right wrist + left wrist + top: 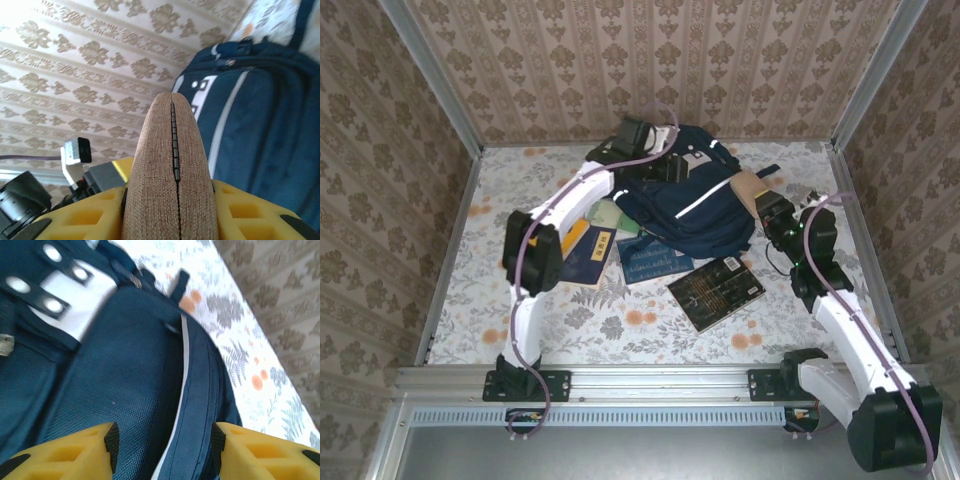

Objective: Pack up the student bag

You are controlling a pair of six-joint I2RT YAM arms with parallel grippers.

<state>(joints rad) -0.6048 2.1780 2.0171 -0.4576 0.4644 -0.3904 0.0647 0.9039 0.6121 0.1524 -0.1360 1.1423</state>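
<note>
The student bag, navy with white stripes, lies at the back middle of the table. My left gripper hovers over its top end. In the left wrist view the gripper is open, its black pads standing either side of a seamed fold of the bag with a white stripe. My right gripper is shut on a tan fabric zip pouch, held on edge with the zipper facing the camera. From above, the pouch is at the bag's right side.
A black book, a blue book and a navy book with a yellow stripe lie in front of the bag, with a green item beside them. Patterned walls enclose the table on three sides.
</note>
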